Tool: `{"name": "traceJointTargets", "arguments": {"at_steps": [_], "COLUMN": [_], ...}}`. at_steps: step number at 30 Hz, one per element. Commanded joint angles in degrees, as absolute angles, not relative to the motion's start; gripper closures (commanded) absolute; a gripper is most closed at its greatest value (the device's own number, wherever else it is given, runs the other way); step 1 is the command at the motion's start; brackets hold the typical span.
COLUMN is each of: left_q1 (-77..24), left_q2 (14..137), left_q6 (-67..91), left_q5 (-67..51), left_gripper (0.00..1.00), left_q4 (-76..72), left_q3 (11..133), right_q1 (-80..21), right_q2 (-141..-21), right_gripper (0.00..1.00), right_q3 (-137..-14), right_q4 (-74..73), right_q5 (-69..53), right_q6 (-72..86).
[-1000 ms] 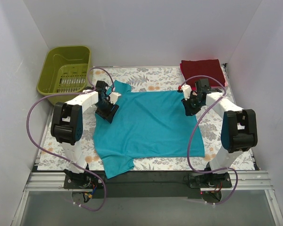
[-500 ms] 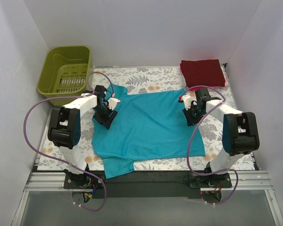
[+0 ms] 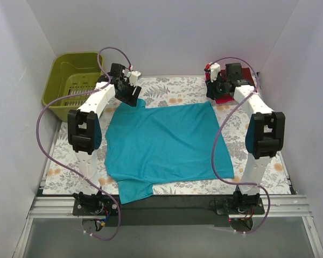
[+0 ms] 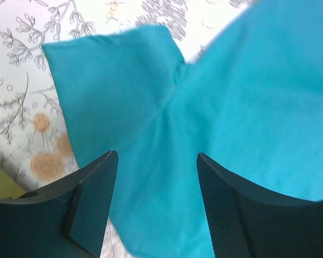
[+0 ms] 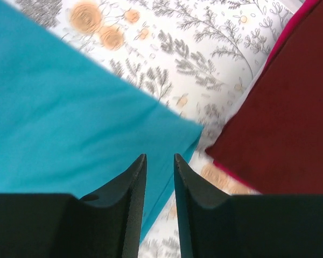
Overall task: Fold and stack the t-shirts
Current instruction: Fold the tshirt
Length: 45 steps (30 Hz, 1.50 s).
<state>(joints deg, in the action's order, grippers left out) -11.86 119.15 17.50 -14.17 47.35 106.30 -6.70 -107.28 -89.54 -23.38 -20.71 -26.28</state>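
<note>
Across the table (image 3: 177, 88) lies a white cover printed with grey fern sprays and orange flowers. Plain white walls close it in at 9, 12 and 3 o'clock, and a metal rail (image 3: 167, 207) with the two arm bases runs along the 6 o'clock edge.

At 10 o'clock, half off the cover, sits an olive-green plastic basket (image 3: 62, 72); its slotted floor is in plain sight.

Spread flat over the middle of the table is a teal cotton t-shirt (image 3: 164, 142). One short sleeve (image 4: 110, 86) points to 11 o'clock and the other hangs toward 7 o'clock at the near edge. Its hem corner (image 5: 177, 131) reaches toward 1 o'clock.

In the 1 o'clock corner rests a dark red t-shirt folded into a rectangle (image 5: 290, 107), partly hidden from above by the right arm. It lies just beside that teal corner, not touching it. A thin pink strip (image 5: 303, 12) shows along one edge of the red cloth; what it belongs to cannot be told.

Above the 11 o'clock sleeve hangs the left gripper (image 4: 156, 156). Its black jaws stand wide apart, with only cloth below and nothing between them.

Over the teal corner at 1 o'clock is the right gripper (image 5: 159, 157), jaws a narrow slit apart and gripping nothing.
</note>
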Motion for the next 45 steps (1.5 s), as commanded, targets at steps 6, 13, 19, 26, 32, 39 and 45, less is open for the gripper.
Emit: {"name": "traceJointTargets", "arguments": {"at_steps": [6,13,19,26,32,39,45], "left_q1": [-12.1,-12.1,-12.1,-12.1,-12.1,-12.0,-12.0], "left_q2": [125.5,128.6,130.5,132.9,135.6,139.0,140.3], "left_q6": [24.3,25.0,25.2,25.8,26.5,27.9,29.1], "left_q5": [-9.8,-5.9,-4.0,-2.2,-1.1,1.1,1.3], "left_gripper": [0.4,0.4,0.37,0.36,0.35,0.35,0.36], "left_q4": [41.9,41.2,41.1,41.0,40.6,40.5,38.4], "left_q3": [111.9,113.4,115.0,116.3,118.5,122.2,125.2], "right_q1": [-6.8,-7.0,-7.3,-7.3,-7.3,-7.2,-7.5], "right_q2": [-123.0,-128.8,-128.0,-125.3,-126.5,-128.1,-128.7], "right_gripper": [0.61,0.54,0.5,0.4,0.4,0.68,0.92], "right_q3": [-104.5,-106.3,-100.8,-96.2,-96.6,-99.2,-101.2], "right_q4": [-18.9,-17.0,-17.1,-17.4,-17.7,-19.9,-20.7], "right_q5": [-21.7,-19.5,-18.7,-18.6,-16.0,-18.0,-18.8], "right_q6": [-22.0,-25.7,-30.1,-32.9,-34.0,-35.2,-35.6]}}
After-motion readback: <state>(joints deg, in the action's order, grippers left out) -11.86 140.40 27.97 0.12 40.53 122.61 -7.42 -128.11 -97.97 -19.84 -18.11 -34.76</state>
